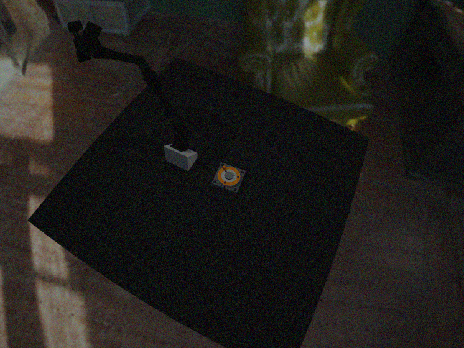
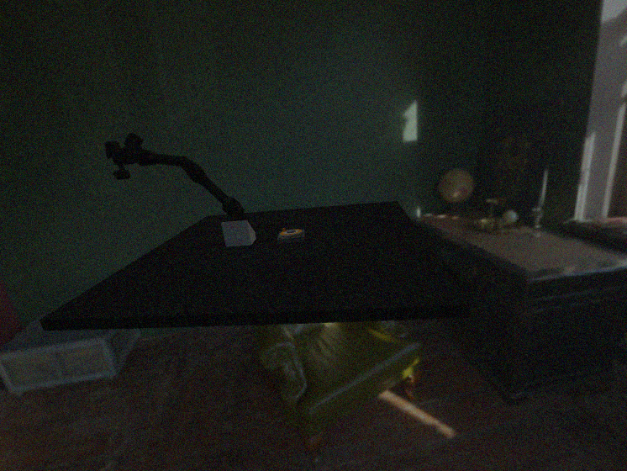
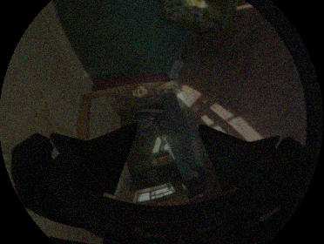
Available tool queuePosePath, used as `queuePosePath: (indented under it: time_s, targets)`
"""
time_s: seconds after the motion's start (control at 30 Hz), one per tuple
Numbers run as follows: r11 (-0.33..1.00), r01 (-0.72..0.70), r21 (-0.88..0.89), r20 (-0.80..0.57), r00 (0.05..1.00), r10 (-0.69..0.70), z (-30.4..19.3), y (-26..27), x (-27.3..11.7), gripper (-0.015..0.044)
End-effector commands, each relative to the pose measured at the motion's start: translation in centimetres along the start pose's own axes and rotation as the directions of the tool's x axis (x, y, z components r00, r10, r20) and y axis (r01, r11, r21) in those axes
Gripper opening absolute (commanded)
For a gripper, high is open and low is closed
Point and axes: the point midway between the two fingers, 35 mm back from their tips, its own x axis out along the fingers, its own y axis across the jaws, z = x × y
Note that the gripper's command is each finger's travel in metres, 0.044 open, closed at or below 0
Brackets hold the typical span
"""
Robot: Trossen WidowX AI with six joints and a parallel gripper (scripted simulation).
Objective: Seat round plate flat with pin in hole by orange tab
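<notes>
The big black square table top (image 1: 209, 239) takes up most of the top view, and its near part has nothing to do with the job. Near the middle sits the small grey square base (image 1: 216, 182). On it lies the round orange plate with a grey middle (image 1: 228, 176). The plate is there because it goes over the grey round post (image 1: 227, 175) in its middle. Small dark holes sit around the orange ring. It is too dark and too small to pick out the orange tab or the little pin, so I cannot tell which hole must go where. In the exterior view the plate (image 2: 290, 233) looks a bit raised on one side, which fits a plate riding up on the pin, but this is only a guess.

Just beside the base, a bit farther back, stands the white block-shaped robot foot (image 1: 180, 156). The thin black robot arm (image 1: 123, 58) grows out of it and bends up and away, off past the table's far corner.

At the far end is the black two-finger gripper (image 1: 83, 30). Its fingers stand wide apart and hold nothing. It hangs high in the air, well apart from the plate, so nothing has been done yet. I think the arm must first swing back over the table and come down to the plate's edge, so it can turn the plate until the right hole drops over the pin.
</notes>
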Motion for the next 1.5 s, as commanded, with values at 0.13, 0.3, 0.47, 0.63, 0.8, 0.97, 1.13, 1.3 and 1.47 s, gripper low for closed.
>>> queuePosePath:
  time_s: [0.13, 0.3, 0.47, 0.63, 0.8, 0.97, 1.13, 1.3, 1.47]
  targets:
    - [0.985, -0.099, -0.142, -0.208, 0.976, 0.068, -5.5, 2.3, -6.3, 0.0269]
    - [0.951, -0.203, -0.232, -0.367, 0.924, 0.108, -9.2, 3.5, -11.9, 0.0138]
    - [0.862, -0.394, -0.318, -0.595, 0.791, 0.142, -13.8, 4.2, -21.4, 0.0006]
    - [0.748, -0.57, -0.341, -0.756, 0.639, 0.142, -16.5, 3.8, -30.1, 0.0]
    - [0.625, -0.714, -0.315, -0.866, 0.486, 0.119, -17.8, 2.7, -37.8, 0.0]
    - [0.442, -0.869, -0.222, -0.96, 0.273, 0.056, -18.0, 0.3, -47.7, 0.0]
    - [0.267, -0.959, -0.092, -0.996, 0.087, -0.031, -16.6, -3.0, -56.1, 0.0]
    - [0.087, -0.993, 0.076, -0.985, -0.088, -0.146, -13.9, -7.4, -63.9, 0.0]
    - [-0.084, -0.96, 0.268, -0.932, -0.237, -0.275, -9.8, -12.0, -70.4, 0.0]
